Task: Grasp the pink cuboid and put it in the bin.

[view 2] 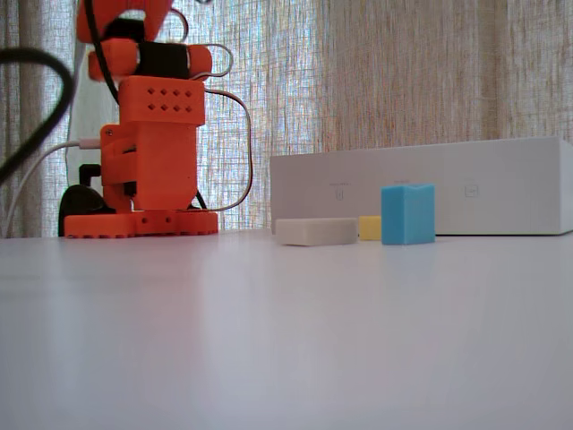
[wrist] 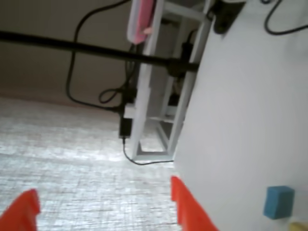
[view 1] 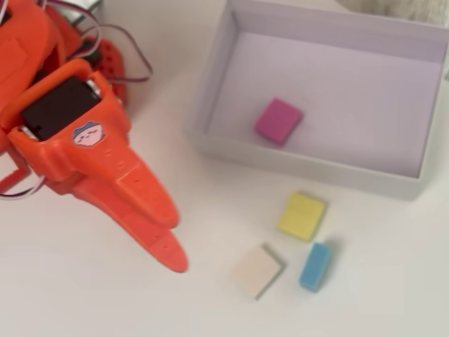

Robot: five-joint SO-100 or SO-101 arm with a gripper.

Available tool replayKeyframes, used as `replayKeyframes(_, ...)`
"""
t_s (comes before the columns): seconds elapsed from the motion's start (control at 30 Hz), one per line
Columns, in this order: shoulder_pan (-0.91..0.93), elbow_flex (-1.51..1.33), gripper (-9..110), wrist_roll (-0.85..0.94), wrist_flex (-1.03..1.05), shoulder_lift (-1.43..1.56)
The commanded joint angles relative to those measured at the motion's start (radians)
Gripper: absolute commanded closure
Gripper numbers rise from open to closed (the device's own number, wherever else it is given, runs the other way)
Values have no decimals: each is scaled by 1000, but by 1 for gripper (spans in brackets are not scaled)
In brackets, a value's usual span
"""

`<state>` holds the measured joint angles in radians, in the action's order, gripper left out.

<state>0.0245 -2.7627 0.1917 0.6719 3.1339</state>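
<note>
Pink cuboid point(view 1: 278, 121) lies flat on the floor of the bin point(view 1: 217, 70) in your overhead view, near the bin's front wall and toward its left side, touching nothing else. The gripper point(view 1: 172, 242) sits outside the bin, over bare table point(view 1: 84, 281) to the left of it, and its fingers read as together or nearly so from above, with nothing between them. Just outside the front wall you have the yellow block point(view 1: 302, 215), the cream block point(view 1: 257, 270) and the blue block point(view 1: 315, 266), all untouched.

In your fixed view the bin's outer wall point(view 2: 466, 186) hides the cuboid; the three blocks line up in front of it and the arm base point(view 2: 141, 161) stands well to the left.

In your wrist view two orange fingertips point(wrist: 185, 204) show with a clear gap, so the jaws stand apart and empty; the blue block point(wrist: 278, 201) is at the lower right.

Judging by this, the placing is done. You need only retract the arm without disturbing the bin.
</note>
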Motion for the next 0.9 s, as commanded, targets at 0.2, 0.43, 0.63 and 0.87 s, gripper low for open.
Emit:
replayKeyframes(0.2, 14, -92, 67, -75, 456, 175)
replayKeyframes(0.43, 17, -183, 67, -64, 546, 175)
replayKeyframes(0.63, 15, -198, 76, -61, 591, 175)
replayKeyframes(0.87, 5, -198, 110, -51, 594, 175)
